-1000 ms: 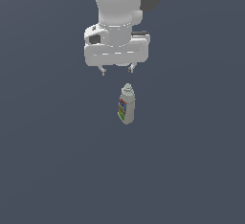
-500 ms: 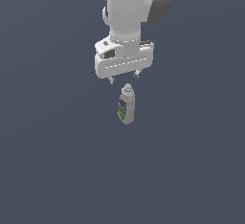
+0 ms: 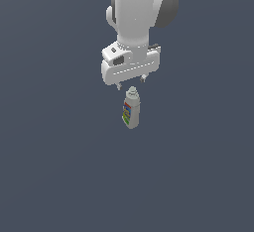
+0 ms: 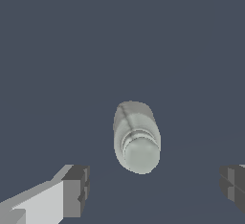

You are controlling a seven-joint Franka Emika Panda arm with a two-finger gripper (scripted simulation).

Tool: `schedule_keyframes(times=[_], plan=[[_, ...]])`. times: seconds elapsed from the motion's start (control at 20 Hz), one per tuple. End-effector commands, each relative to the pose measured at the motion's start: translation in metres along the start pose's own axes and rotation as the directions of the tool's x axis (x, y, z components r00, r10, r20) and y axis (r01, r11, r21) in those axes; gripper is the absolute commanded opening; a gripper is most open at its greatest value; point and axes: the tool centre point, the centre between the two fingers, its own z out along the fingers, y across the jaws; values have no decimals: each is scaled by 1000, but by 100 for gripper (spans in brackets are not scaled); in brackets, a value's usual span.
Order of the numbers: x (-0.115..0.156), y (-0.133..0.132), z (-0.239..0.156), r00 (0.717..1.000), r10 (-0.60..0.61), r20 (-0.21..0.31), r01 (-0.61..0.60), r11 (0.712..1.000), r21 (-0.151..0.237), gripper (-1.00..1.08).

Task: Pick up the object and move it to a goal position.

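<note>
The object is a small pale grey-white bottle with a rounded cap and a multicoloured label. It stands on the flat dark grey floor near the middle of the exterior view. My gripper hangs just above and slightly behind the bottle's cap, jaws open and empty. In the wrist view the bottle appears from above, cap towards the camera. It lies between and ahead of the two fingertips, which stand wide apart and do not touch it.
A plain dark grey floor fills both views. No other objects, containers or edges show. The white arm rises above the gripper to the exterior view's top edge.
The gripper has moved towards the exterior view's right and turned slightly, so it now hangs over the bottle's cap. The bottle has not moved. The jaws stay open.
</note>
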Motion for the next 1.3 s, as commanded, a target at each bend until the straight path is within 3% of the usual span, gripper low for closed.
schedule_keyframes(times=[0.0,0.8,0.85,1.25], plan=[[0,0,1,1000,0,0,0,1000,0,100],[0,0,50,1000,-5,0,5,1000,0,100],[0,0,50,1000,-5,0,5,1000,0,-100],[0,0,50,1000,-5,0,5,1000,0,-100]])
